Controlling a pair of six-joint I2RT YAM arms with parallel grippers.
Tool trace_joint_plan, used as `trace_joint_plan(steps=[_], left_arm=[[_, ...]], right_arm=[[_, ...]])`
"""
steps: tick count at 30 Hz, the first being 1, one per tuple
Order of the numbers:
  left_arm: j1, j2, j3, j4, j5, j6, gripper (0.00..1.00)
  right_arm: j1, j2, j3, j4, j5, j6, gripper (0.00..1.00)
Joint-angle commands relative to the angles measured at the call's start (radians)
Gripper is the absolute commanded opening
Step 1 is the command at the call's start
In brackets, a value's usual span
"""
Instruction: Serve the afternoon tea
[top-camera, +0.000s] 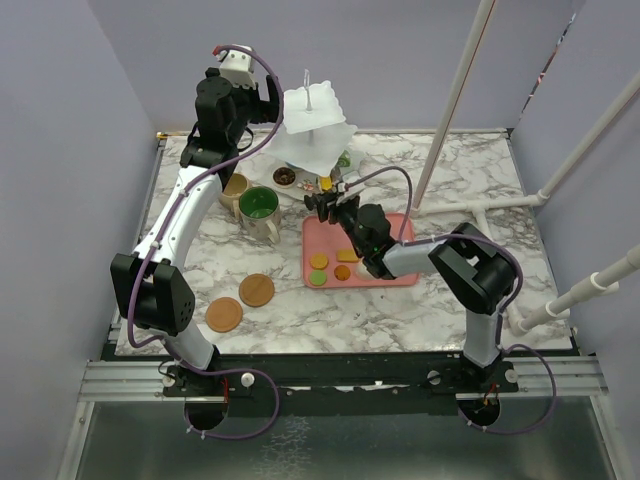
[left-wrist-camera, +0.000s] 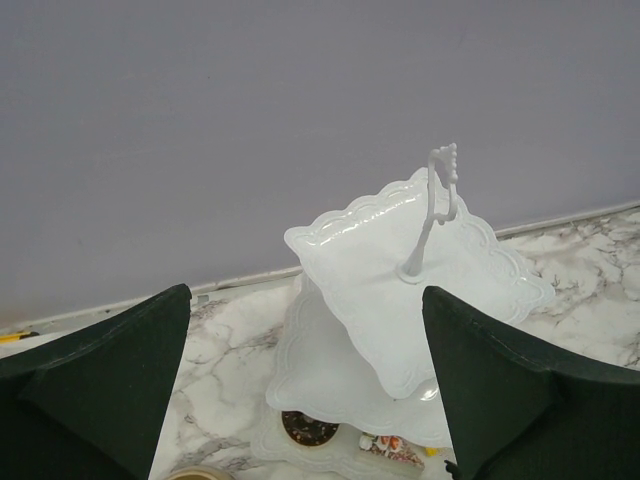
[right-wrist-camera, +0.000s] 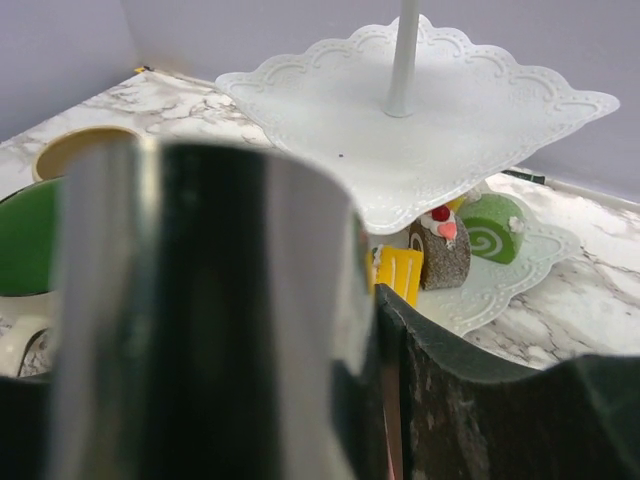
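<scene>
White stand (top-camera: 318, 140) at the back of the marble table (top-camera: 440, 165), three plates one over another. On the bottom plate, a brown donut (top-camera: 284, 177), a green roll (right-wrist-camera: 492, 228) and a dark roll (right-wrist-camera: 445, 255), with a yellow slice (right-wrist-camera: 400, 272) next to them. To the left, a beige mug (top-camera: 234, 186) and a green-inside mug (top-camera: 259, 205), side by side. Nearer the front, two wooden coasters (top-camera: 257, 290). More little cakes (top-camera: 318, 261) on a pink tray (top-camera: 395, 275). Right gripper (top-camera: 325, 203) low by the bottom plate, clamped on silver tongs (right-wrist-camera: 200, 300). Left gripper (left-wrist-camera: 305, 292) up high, left of the stand, fingers wide apart, holding nothing.
</scene>
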Motion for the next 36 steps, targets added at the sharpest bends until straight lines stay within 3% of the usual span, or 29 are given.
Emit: trace_joint_plan(steps=[1,4,9,15,21,28,36], left_arm=[[0.004,-0.03,0.013,0.01,0.029,-0.012,0.99],[0.004,-0.038,0.011,-0.007,0.035,0.002,0.99],[0.006,-0.023,0.086,-0.22,0.114,0.085,0.99],[0.033,-0.114,-0.008,-0.288,0.107,0.106,0.99],[0.093,-0.149,0.008,-0.475,0.098,0.1,0.99],[0.178,-0.206,-0.06,-0.537,0.141,0.084,0.99],[0.227,-0.241,-0.07,-0.535,0.167,0.096,0.99]], right_arm=[[0.021,-0.112,-0.095,0.041,0.043,0.013,0.56],[0.031,-0.207,-0.171,-0.016,0.058,0.037,0.56],[0.049,-0.421,-0.294,-0.202,0.159,0.102,0.56],[0.056,-0.672,-0.37,-0.54,0.189,0.189,0.56],[0.067,-0.879,-0.43,-0.826,0.216,0.286,0.59],[0.101,-0.915,-0.447,-0.91,0.2,0.298,0.63],[0.128,-0.851,-0.449,-0.873,0.199,0.278,0.62]])
